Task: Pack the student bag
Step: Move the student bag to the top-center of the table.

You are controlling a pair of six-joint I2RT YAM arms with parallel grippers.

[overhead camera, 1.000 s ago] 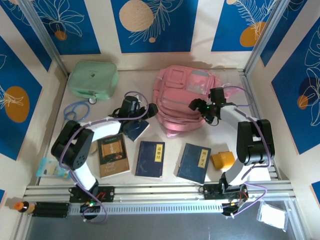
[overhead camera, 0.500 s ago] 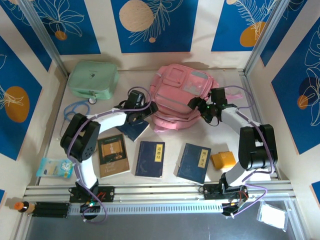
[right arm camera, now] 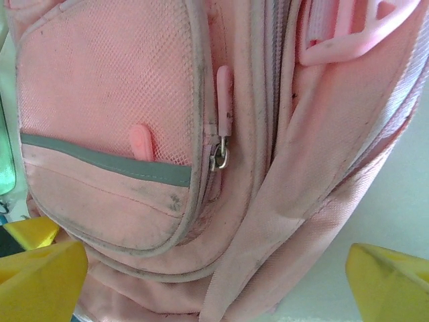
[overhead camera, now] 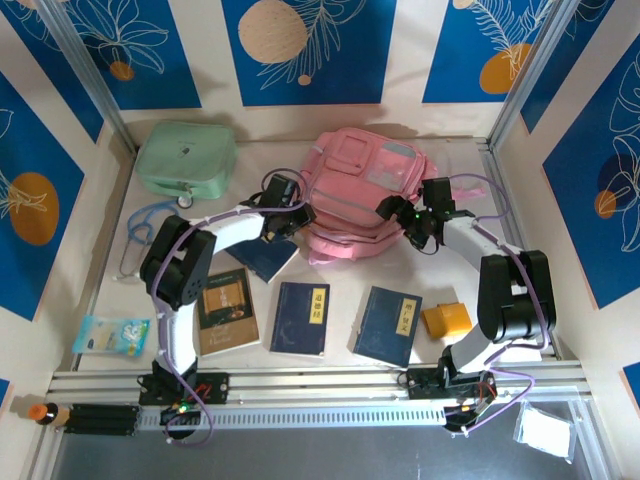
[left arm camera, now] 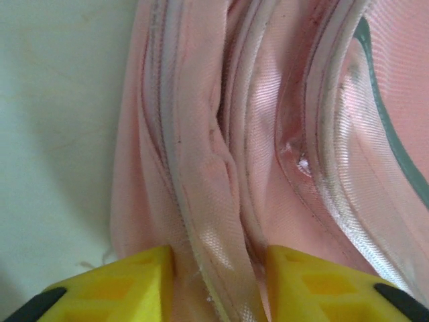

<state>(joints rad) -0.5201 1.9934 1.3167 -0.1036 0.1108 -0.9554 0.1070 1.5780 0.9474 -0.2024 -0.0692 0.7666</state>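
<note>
The student bag [overhead camera: 365,190] is a soft pink backpack lying at the back middle of the table. My left gripper [overhead camera: 297,215] is at the bag's left edge. In the left wrist view its yellow fingers [left arm camera: 114,285] press from both sides on a piped fold of the bag [left arm camera: 214,221]; the left gripper [left arm camera: 218,275] is still closing on that fold. My right gripper [overhead camera: 397,212] is at the bag's right side. It [right arm camera: 214,282] stands wide open, its fingertips either side of the bag's lower edge below a mesh pocket [right arm camera: 107,87] and a zip pull [right arm camera: 221,127].
A mint-green case [overhead camera: 187,158] sits at the back left, with a blue looped cord [overhead camera: 145,225] in front of it. Several books [overhead camera: 301,318] lie along the front, one dark book [overhead camera: 265,258] beside the left arm. An orange object [overhead camera: 445,320] lies at the right, a packet [overhead camera: 110,335] at the front left.
My left gripper has moved right to the bag's edge and is closing on a fold of it. The bag has bunched up and shifted slightly. The right gripper has opened a little wider.
</note>
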